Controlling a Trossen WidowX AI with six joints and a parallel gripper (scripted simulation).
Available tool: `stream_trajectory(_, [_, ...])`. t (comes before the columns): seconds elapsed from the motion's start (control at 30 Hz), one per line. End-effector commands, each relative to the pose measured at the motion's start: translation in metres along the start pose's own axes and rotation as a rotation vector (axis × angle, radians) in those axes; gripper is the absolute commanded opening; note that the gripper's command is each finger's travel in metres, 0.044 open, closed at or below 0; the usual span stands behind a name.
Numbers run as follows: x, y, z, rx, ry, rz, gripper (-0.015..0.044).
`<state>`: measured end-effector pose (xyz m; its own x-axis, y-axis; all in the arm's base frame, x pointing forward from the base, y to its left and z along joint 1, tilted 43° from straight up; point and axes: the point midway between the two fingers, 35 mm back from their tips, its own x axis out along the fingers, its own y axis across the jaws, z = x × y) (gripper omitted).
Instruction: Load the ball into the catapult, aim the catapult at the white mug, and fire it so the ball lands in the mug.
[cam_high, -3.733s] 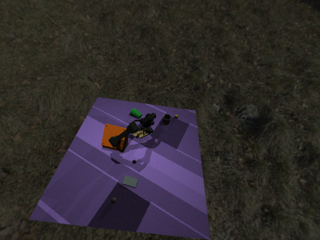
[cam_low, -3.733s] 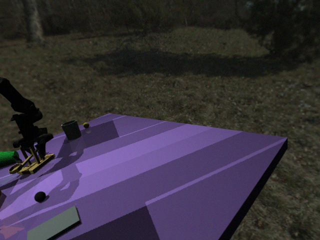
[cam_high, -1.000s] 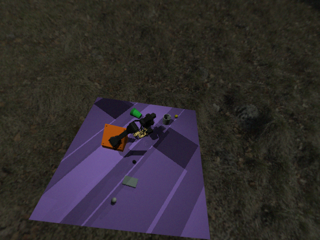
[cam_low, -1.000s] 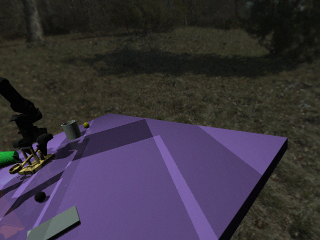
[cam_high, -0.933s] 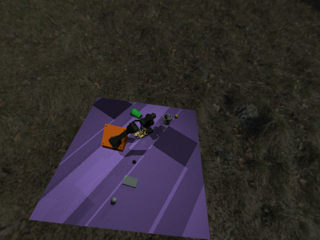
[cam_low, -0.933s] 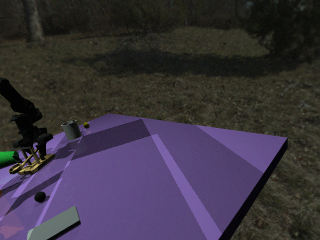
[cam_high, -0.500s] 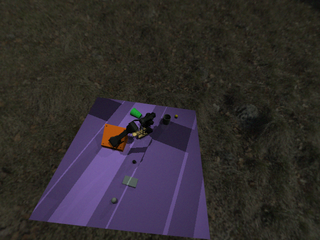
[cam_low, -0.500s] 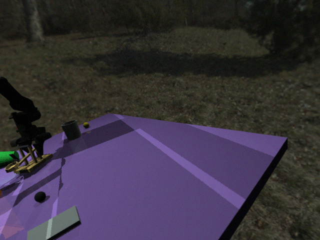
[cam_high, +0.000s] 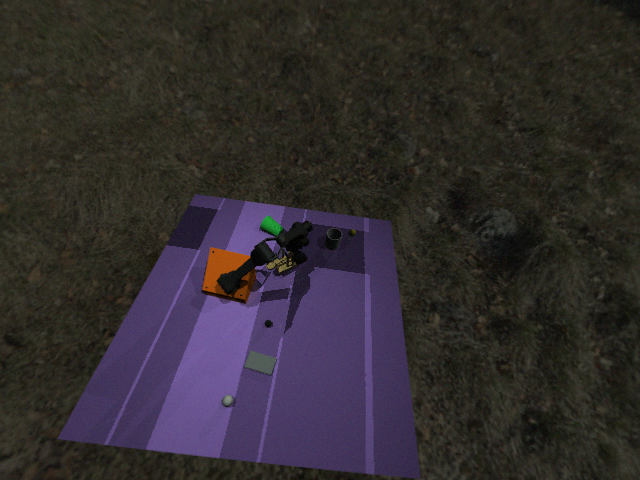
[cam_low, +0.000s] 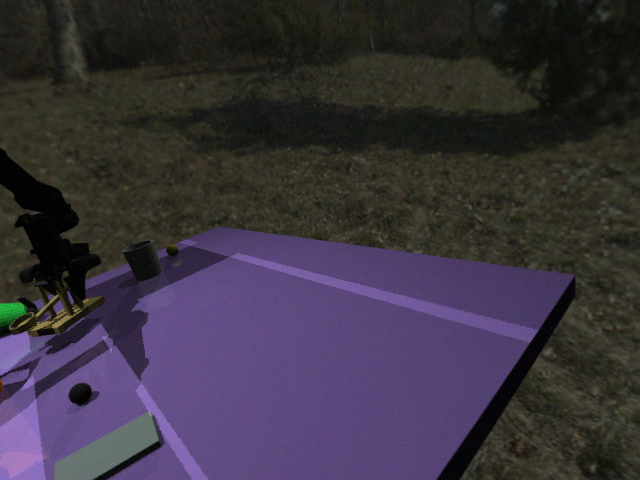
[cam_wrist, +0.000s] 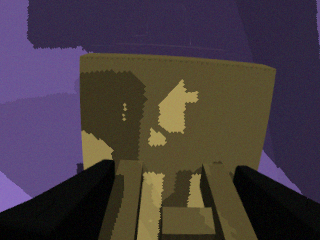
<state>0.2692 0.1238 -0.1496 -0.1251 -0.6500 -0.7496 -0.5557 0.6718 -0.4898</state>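
Catapult (cam_high: 285, 265) (cam_low: 56, 322) (cam_wrist: 220, 110) stood below the arm in the top view, near the upright mug (cam_high: 333, 238) (cam_low: 143, 260) in the exterior view, and between the gripper's (cam_low: 59, 294) (cam_wrist: 174, 167) 2 fingers, pinched by its uprights, in the wrist view.

Extras are lying around a pale grey slab (cam_high: 260, 363) (cam_low: 111, 448).
The slab is resting flat on the purple surface (cam_high: 330, 330) (cam_low: 310, 351); an orange board (cam_high: 217, 266) (cam_low: 1, 387) is sitting between it and a green tapered container (cam_high: 270, 226) (cam_low: 11, 315), which is lying tipped well apart from the slab; dry grass (cam_high: 491, 310) (cam_low: 361, 196) is spreading beyond the slab, around the surface.
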Motion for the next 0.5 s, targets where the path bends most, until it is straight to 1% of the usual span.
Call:
stream_trajectory(0.0, [0.002,-0.001,0.001,-0.005,-0.009,-0.003,0.0])
stream_trajectory(0.47, [0.025,-0.001,0.001,-0.005,-0.009,-0.004,0.0])
